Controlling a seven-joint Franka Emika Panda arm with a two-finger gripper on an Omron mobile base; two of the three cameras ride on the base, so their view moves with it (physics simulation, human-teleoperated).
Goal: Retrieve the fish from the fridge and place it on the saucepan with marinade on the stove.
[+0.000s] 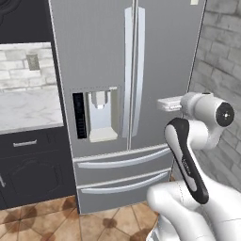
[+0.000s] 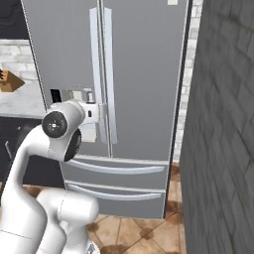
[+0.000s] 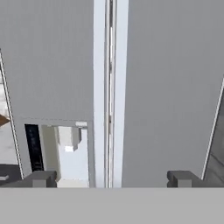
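Note:
The grey steel fridge (image 1: 103, 56) stands right in front of me with both French doors shut, so the fish is hidden. Its two long bar handles (image 3: 99, 87) run down the middle, and the water dispenser (image 3: 70, 148) is in the left door. My gripper (image 3: 111, 179) is open, its dark fingertips (image 3: 41, 178) wide apart and framing the handles from a short distance. From the base, the gripper (image 1: 162, 104) points at the right door, level with the dispenser. The saucepan, marinade and stove are out of view.
A grey brick wall (image 2: 223, 124) runs close along the fridge's right side. To the left are a marble counter (image 1: 26, 108) over dark cabinets (image 1: 33, 164), with a knife block (image 2: 9, 82) on it. Two fridge drawers (image 1: 122, 162) sit below the doors.

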